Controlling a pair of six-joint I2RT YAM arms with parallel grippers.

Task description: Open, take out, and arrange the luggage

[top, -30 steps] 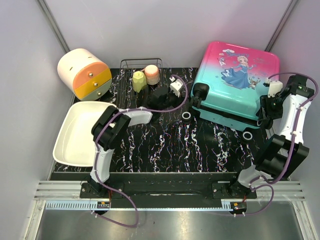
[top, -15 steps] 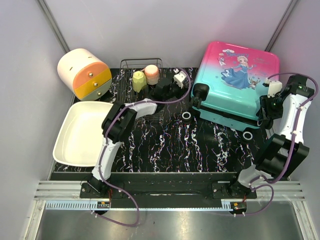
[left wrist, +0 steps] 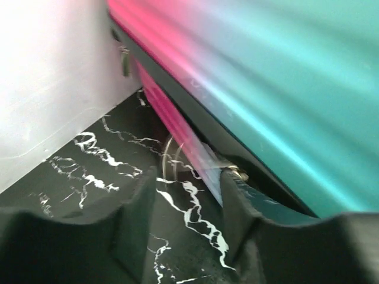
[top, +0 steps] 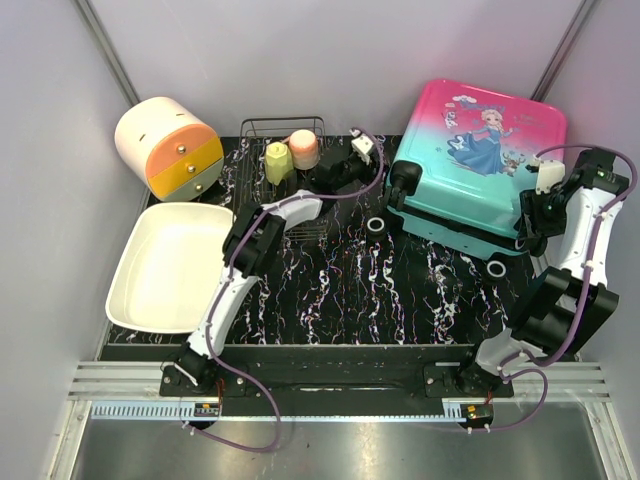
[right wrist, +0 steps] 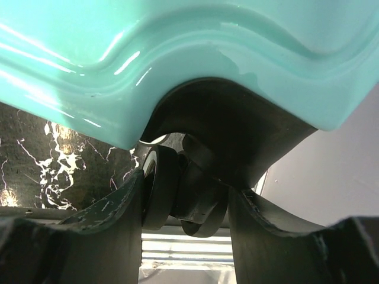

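1. Table (top: 340, 290): black, white-veined marble pattern. Both arm bases are bolted at its near edge.
2. Tray (top: 150, 270): shallow, white, rounded corners. It lies at the near left, beside the left arm.
3. Right gripper (right wrist: 188, 186): at the luggage's near right corner, closed about the corner caster (right wrist: 163, 189). The black wheel fills the gap, with a finger pressed to each side.
4. Left gripper (left wrist: 188, 174): reached far across to the luggage's left edge. Fingers partly apart, bare table showing between them, nothing clamped. The wrist view is blurred; the right finger lies close against the dark seam.
5. Luggage (top: 470, 170): small hard-shell case, pink fading to teal, cartoon girl on the lid. It lies at the far right of the table, lid uppermost and down on the base, pink end towards the back wall. Whether the zip is done up cannot be told.
6. Wire rack (top: 282, 122): far centre, holding a yellow-green item (top: 277, 161) and a pink-and-white item (top: 303, 149).
7. Drawer box (top: 168, 148): round, white and orange, far left corner.
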